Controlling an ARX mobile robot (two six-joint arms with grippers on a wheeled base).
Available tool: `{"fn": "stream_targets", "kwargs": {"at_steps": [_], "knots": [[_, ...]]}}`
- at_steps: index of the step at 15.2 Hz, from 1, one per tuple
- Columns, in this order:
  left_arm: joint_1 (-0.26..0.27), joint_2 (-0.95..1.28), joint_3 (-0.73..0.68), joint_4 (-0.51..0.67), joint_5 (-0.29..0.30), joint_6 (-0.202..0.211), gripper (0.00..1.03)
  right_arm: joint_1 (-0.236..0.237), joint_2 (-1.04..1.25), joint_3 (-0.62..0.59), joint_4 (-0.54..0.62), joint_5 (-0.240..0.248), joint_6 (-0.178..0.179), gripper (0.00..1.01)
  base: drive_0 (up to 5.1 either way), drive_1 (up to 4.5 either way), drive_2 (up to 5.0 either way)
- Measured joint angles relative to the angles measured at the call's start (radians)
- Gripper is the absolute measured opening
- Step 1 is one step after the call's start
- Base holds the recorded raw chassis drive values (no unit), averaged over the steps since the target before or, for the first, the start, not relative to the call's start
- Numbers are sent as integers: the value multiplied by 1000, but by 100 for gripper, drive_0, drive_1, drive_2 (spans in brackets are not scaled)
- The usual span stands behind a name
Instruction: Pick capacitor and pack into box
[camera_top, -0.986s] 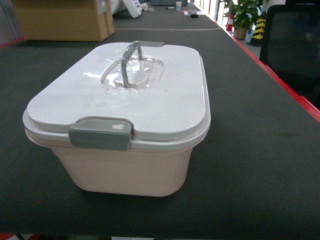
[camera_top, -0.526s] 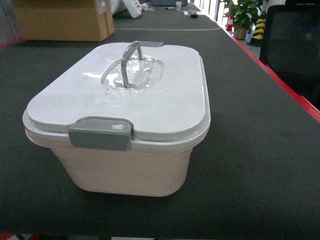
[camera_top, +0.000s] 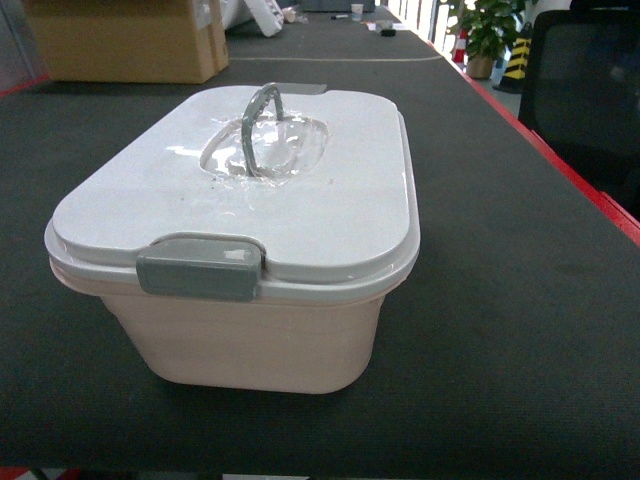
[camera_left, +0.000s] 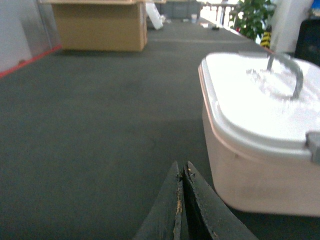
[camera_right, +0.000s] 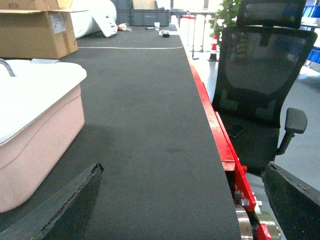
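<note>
Pale peach-pink plastic box (camera_top: 250, 330) with white lid sitting closed on the dark grey tabletop (camera_top: 500, 300), left claw (camera_left: 182, 200) resting clenched just left of it, right claw (camera_right: 180, 210) spreading wide to its right.

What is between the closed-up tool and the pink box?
Nothing but bare dark mat. In the left wrist view, the left tool is shut, and only the table mat stretches between it and the box to its right.
</note>
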Motion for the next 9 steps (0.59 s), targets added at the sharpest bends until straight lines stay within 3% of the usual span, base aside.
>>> {"fn": "stream_targets", "kwargs": {"at_steps": [1, 6, 7, 9], "knots": [[0, -67, 0, -63, -2, 0, 2, 0, 0, 0, 0, 0, 0, 98, 0, 0, 0], [0, -84, 0, -48, 0, 0, 2, 0, 0, 0, -1, 0, 0, 98, 0, 0, 0], [0, -84, 0, -53, -1, 0, 7, 0, 0, 0, 0, 0, 0, 98, 0, 0, 0], [0, -84, 0, -52, 0, 0, 30, 0, 0, 0, 0, 0, 0, 98, 0, 0, 0]]}}
